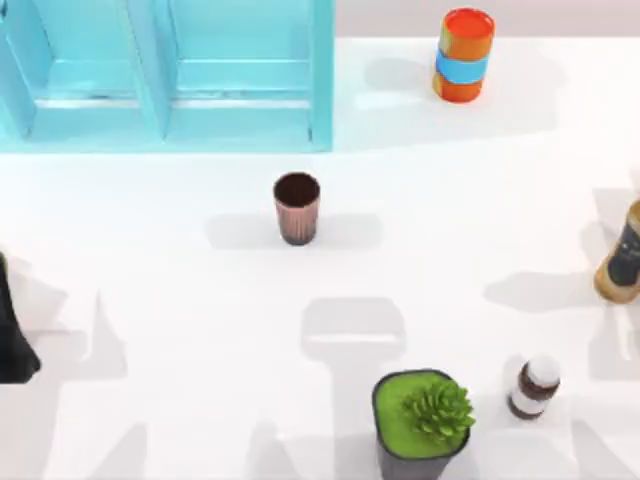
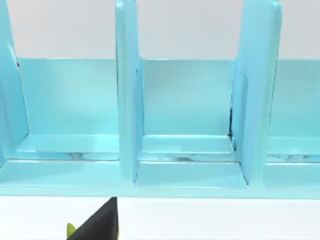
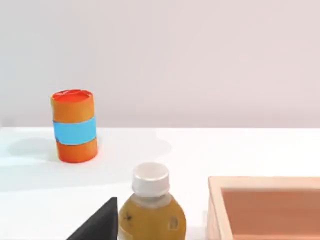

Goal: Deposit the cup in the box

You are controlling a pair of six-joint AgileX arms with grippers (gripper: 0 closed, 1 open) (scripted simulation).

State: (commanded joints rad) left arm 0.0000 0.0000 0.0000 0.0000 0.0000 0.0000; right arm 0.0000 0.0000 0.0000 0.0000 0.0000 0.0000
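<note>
The small tapered cup (image 1: 297, 208) with pinkish-brown ribbed sides and a dark inside stands upright, long axis vertical, on the white table (image 1: 150, 300) just left of the top view's centre, close below the large turquoise-blue divided box (image 1: 320, 90) at the upper left and apart from it. The left arm (image 1: 15, 340), dark at the left edge, looks nearer to it than the right side does, so the cup lies to its right and slightly up the frame. I cannot tell whether either gripper is parted or closed; nothing is seen held.

Cup (image 1: 297, 207) stands alone mid-table, open table all around; box (image 1: 320, 90) just behind; plant pot (image 1: 420, 428), bottle (image 1: 532, 387) well apart.
</note>
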